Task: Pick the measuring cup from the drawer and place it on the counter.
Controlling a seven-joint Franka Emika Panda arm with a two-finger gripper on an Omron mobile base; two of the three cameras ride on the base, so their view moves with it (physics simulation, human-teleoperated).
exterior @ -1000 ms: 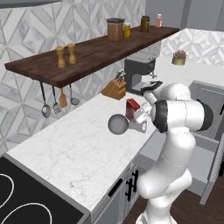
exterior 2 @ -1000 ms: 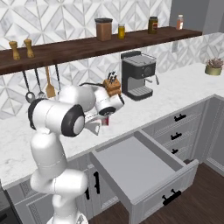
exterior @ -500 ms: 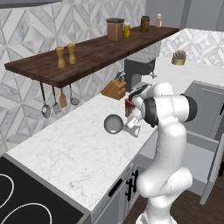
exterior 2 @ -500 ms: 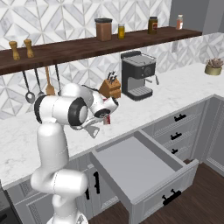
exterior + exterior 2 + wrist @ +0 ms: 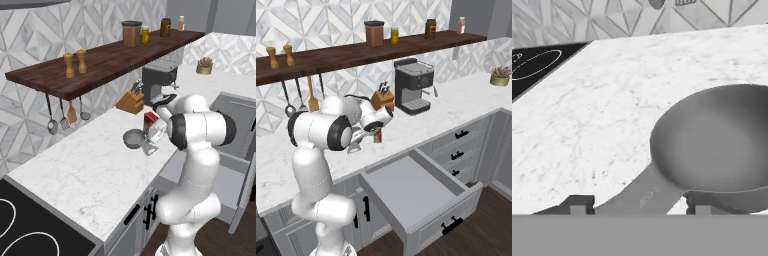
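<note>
Having let go of the measuring cup's stubby handle, our gripper (image 5: 632, 204) has fingers open on either side of it, w/ the bowl opening up toward the hand cam. From the left base cam we see the cup (image 5: 134, 138) with the counter (image 5: 85, 170) below, just beside the red box (image 5: 150, 120); whether it touches the marble we can't tell. Behind sit the knife block (image 5: 130, 101) & coffee machine (image 5: 159, 82). From the right base cam, the drawer (image 5: 421, 192) stands pulled out, its pale inside bare, dark bar handle (image 5: 452, 225) on the front. We also see the black stove top (image 5: 537, 65) at the far end of the counter in the hand cam.
</note>
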